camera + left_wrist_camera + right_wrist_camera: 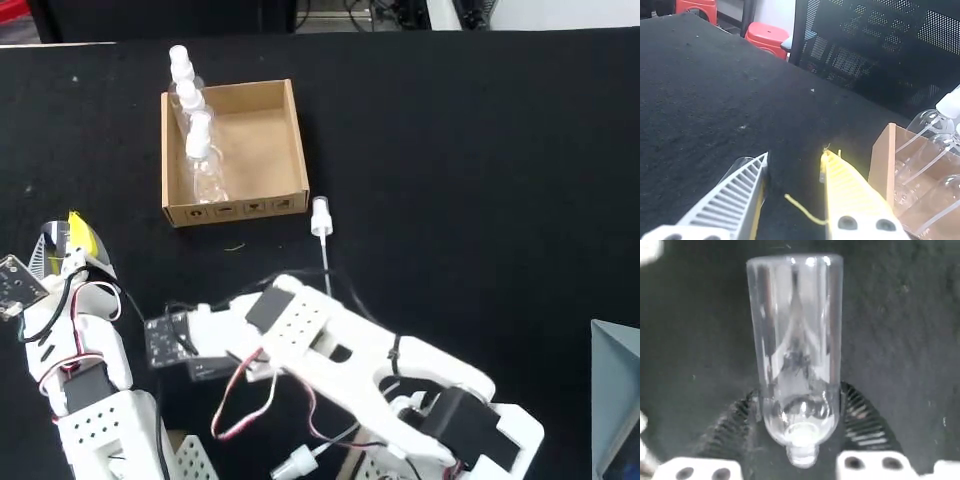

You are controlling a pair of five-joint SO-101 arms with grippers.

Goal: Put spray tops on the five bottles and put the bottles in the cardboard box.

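A clear bottle [795,330] without a top lies between the black fingers of my right gripper [800,395], which is shut on it, open neck toward the camera. In the high view that gripper [168,342] sits low over the cloth, below the cardboard box [285,140]. Three bottles with spray tops [195,130] lean in the box's left side. A loose spray top [321,218] with its tube lies just right of the box's front corner. My left gripper [65,240] hangs open at the left, with nothing between its grey and yellow fingers [840,185].
Another white spray top [295,464] lies at the front edge under the right arm. A grey object [615,390] stands at the right edge. The box wall [882,165] and capped bottles [935,120] appear beside my left gripper. Black cloth covers the table.
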